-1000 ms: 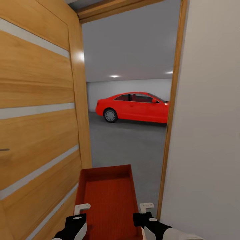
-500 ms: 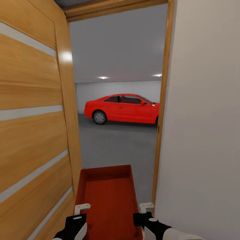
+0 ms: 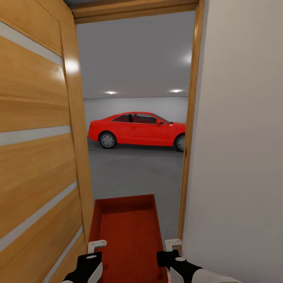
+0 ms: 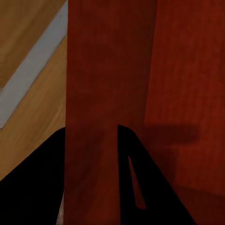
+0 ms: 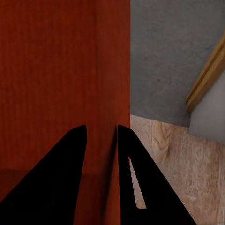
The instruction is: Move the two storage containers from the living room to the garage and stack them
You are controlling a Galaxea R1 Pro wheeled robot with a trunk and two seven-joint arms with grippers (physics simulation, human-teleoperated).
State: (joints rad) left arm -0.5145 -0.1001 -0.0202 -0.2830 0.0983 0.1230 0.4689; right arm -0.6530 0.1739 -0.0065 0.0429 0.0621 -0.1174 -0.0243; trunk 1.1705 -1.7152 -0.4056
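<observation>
The left pincer [image 3: 95,255] is clamped over the left wall of an orange-red, lidless, finely ribbed rectangular storage container [image 3: 126,236]; in the left wrist view its two black fingers [image 4: 140,183] stand either side of that red wall. The right pincer [image 3: 169,253] grips the opposite wall the same way, one dark finger [image 5: 136,183] outside and one inside the box. Between them the container is carried level in front of the robot, its open top up and its far end pointing into a doorway.

To the left, close beside the box, stands an open light-wood door [image 3: 39,157] with pale horizontal stripes; to the right, a plain white wall [image 3: 239,157] edged by a wooden door frame [image 3: 188,157]. Beyond the threshold spreads the garage's rough dark-grey concrete floor [image 3: 137,173], where a glossy red coupe car [image 3: 137,129] is parked well off against the white back wall, under ceiling spotlights [image 3: 111,92].
</observation>
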